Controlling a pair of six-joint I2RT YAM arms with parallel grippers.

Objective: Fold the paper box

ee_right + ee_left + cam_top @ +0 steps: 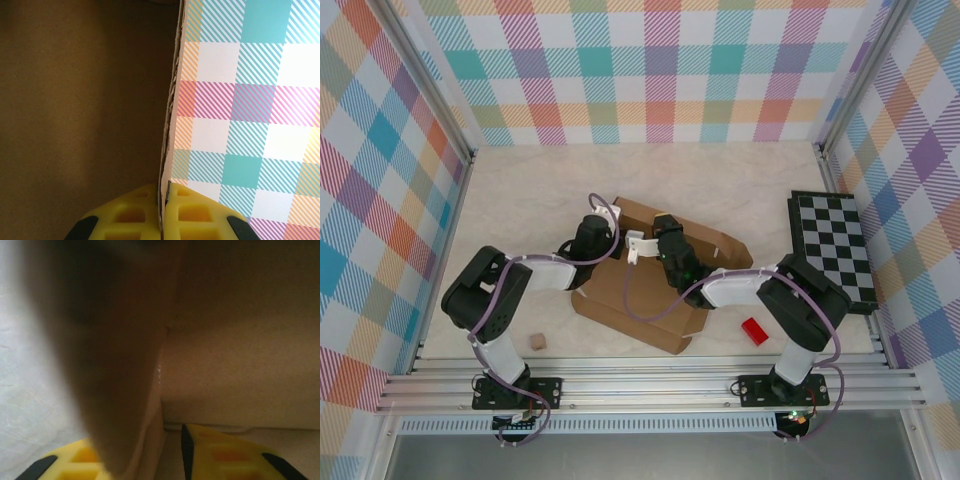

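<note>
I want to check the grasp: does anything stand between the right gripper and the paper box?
Nothing visible does. The right gripper is shut on a panel edge of the paper box; the red block lies apart from both.

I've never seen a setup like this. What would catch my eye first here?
Most striking is the big brown cardboard box at the table's centre, partly folded, with two black arms bent over it. The right end effector pinches one panel's edge between yellow fingers. Bright plaid walls stand all around, a black-and-white checkerboard lies at the right, and a small red block sits nearer the front.
</note>
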